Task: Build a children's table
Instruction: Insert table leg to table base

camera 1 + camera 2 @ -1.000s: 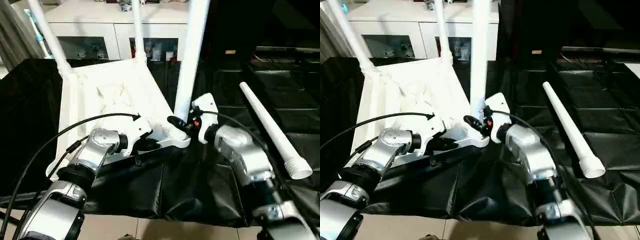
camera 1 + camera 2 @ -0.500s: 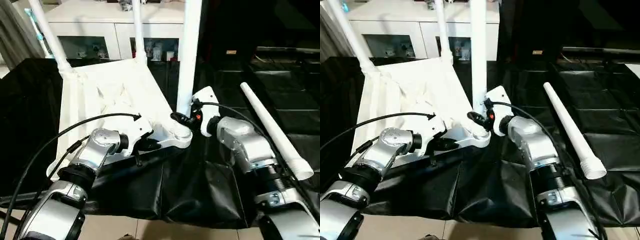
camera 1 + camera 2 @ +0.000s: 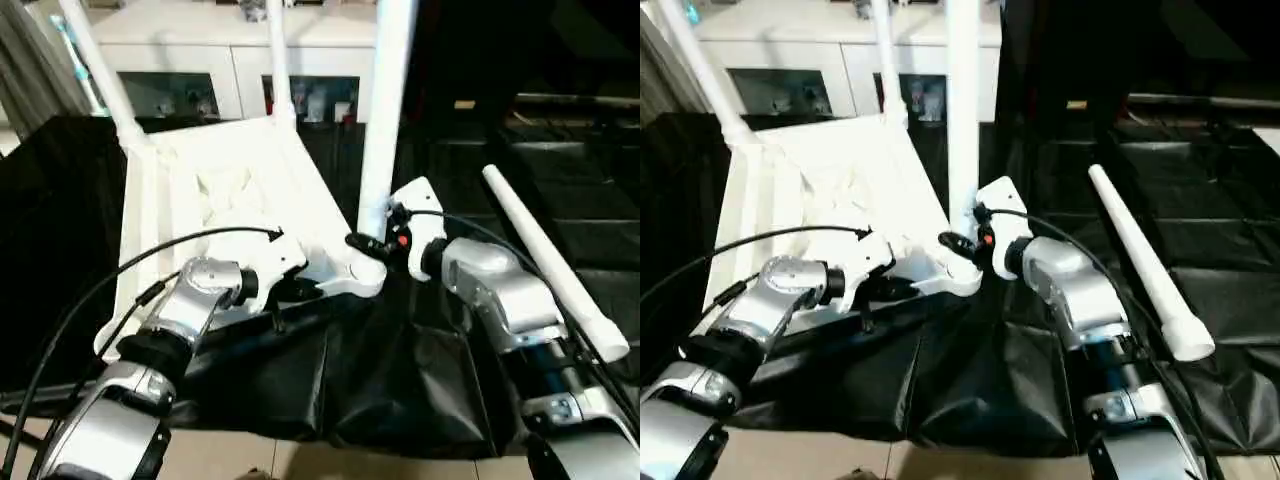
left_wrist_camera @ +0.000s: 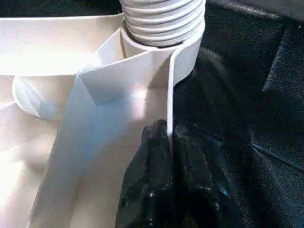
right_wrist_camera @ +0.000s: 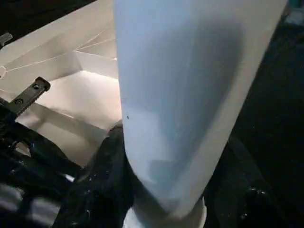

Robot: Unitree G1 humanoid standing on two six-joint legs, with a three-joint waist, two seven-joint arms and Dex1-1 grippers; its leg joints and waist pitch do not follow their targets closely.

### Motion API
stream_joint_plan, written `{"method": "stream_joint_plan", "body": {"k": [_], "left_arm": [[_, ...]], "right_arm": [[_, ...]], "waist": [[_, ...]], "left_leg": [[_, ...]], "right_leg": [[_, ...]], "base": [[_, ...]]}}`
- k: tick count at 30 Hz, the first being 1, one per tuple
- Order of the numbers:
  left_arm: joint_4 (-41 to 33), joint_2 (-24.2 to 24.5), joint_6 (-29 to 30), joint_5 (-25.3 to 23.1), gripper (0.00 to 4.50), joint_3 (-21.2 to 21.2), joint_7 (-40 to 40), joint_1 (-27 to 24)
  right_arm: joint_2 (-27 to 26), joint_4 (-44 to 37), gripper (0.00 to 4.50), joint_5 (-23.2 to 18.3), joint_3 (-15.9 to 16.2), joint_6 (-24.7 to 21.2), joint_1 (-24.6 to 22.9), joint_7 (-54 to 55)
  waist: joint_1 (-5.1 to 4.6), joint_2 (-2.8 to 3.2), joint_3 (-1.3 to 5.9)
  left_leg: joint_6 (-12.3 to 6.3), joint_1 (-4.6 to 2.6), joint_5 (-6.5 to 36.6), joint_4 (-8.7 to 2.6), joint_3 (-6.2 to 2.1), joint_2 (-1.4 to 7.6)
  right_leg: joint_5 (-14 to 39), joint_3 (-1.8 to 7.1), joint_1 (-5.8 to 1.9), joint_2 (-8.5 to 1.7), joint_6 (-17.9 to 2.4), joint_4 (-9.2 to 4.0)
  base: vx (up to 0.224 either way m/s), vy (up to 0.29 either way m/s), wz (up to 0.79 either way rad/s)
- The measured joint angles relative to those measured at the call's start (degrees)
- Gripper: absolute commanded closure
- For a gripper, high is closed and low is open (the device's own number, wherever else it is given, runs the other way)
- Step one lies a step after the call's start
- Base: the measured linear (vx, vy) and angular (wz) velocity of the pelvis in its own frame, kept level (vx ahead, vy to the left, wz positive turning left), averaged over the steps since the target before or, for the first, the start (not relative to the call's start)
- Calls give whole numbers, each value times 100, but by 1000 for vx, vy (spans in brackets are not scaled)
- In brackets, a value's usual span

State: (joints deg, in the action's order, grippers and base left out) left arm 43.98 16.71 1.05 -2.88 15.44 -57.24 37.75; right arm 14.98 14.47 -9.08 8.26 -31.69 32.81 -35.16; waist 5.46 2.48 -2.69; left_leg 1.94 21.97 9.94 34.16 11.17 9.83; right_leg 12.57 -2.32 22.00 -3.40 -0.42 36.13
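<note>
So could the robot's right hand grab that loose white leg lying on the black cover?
Probably not yet. The right gripper is clamped around the standing leg. The loose leg lies bare beside that arm, so letting go should free the way.

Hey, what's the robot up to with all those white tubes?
It is building a children's table. The white table top lies upside down on the black-covered work table. The left claw is shut on the top's rim beside the near corner socket, and the right claw grips the leg standing upright in that socket. Two far legs are already in place, and one loose leg lies on the cloth to the right.
</note>
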Motion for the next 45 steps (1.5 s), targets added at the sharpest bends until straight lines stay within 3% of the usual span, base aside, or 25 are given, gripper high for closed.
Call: {"method": "stream_joint_plan", "body": {"k": [10,26,41,45], "left_arm": [[-33,10,0,-29,450,0,-2,-7],[-41,20,1,-30,450,0,3,-15],[-46,7,-16,-23,450,-2,-13,-33],[-41,19,-17,-21,450,-3,-14,-34]], "right_arm": [[13,-17,265,-4,-16,-32,2,-6],[-302,355,265,-392,-599,259,-165,170],[-661,-484,265,-368,-692,1139,-1243,703],[-660,-596,265,-256,-606,1205,-1333,753]], "waist": [[30,-2,-1],[20,-1,0],[49,31,20],[36,20,14]], "left_leg": [[0,0,0,-5,1,0],[0,-1,0,-7,1,0],[1,-3,0,-42,2,-4],[2,-6,-1,-45,2,-4]], "right_leg": [[1,-1,2,0,2,-3],[1,0,2,0,1,-3],[1,-3,0,0,2,-37],[1,-2,0,1,2,-36]], "base": [[0,0,0],[0,0,0],[0,0,0],[0,0,0]]}}
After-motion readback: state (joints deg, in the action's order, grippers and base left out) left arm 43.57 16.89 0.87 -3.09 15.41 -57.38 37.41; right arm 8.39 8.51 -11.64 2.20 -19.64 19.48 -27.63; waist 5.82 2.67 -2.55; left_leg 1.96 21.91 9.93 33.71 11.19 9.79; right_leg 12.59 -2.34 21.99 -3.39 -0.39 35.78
